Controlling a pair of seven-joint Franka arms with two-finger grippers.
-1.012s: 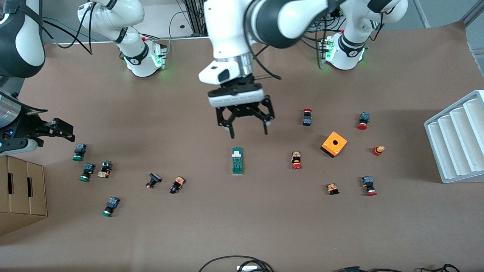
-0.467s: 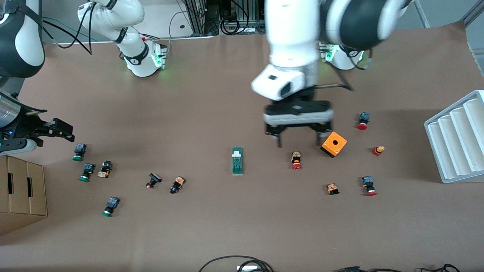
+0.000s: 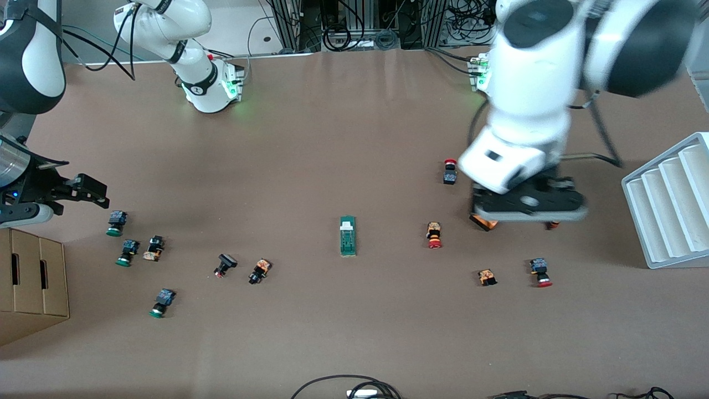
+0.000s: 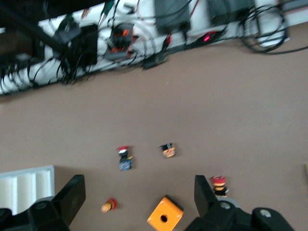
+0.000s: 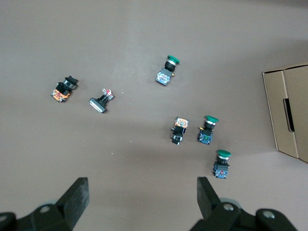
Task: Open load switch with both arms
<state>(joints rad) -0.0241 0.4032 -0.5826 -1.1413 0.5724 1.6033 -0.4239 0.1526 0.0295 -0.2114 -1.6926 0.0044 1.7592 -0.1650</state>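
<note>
Brown paper covers the worktop (image 3: pixel 332 138), and the load switch (image 3: pixel 348 236) lies flat near its middle, white end piece pointing toward the robots' bases, nothing touching it.

Over at the left arm's end, the left gripper (image 4: pixel 137 195) hangs in the air above the orange cube (image 4: pixel 164 218), which has a round hole in its top. In the front view the arm's wrist covers most of that cube, with only a corner showing. Its jaws stand wide apart and hold nothing; the left wrist view shows both black fingers (image 4: pixel 71 195) well separated with the cube between and below them. Around the cube sit several red-capped push buttons (image 3: pixel 434 235), and a white stepped tray (image 3: pixel 667 202) rests by the worktop's edge at that same end.

At the right arm's end, the right gripper (image 5: pixel 142 195) hovers above the worktop near a cardboard box (image 3: pixel 30 280) that sits at the corner nearer the front camera. Its jaws are also spread wide and empty. Below it lie green-capped push buttons (image 5: pixel 168 70) scattered beside the box, with a few black and orange parts (image 5: pixel 62 90) lying a little more toward the load switch.

Both grippers are well apart from the load switch.
</note>
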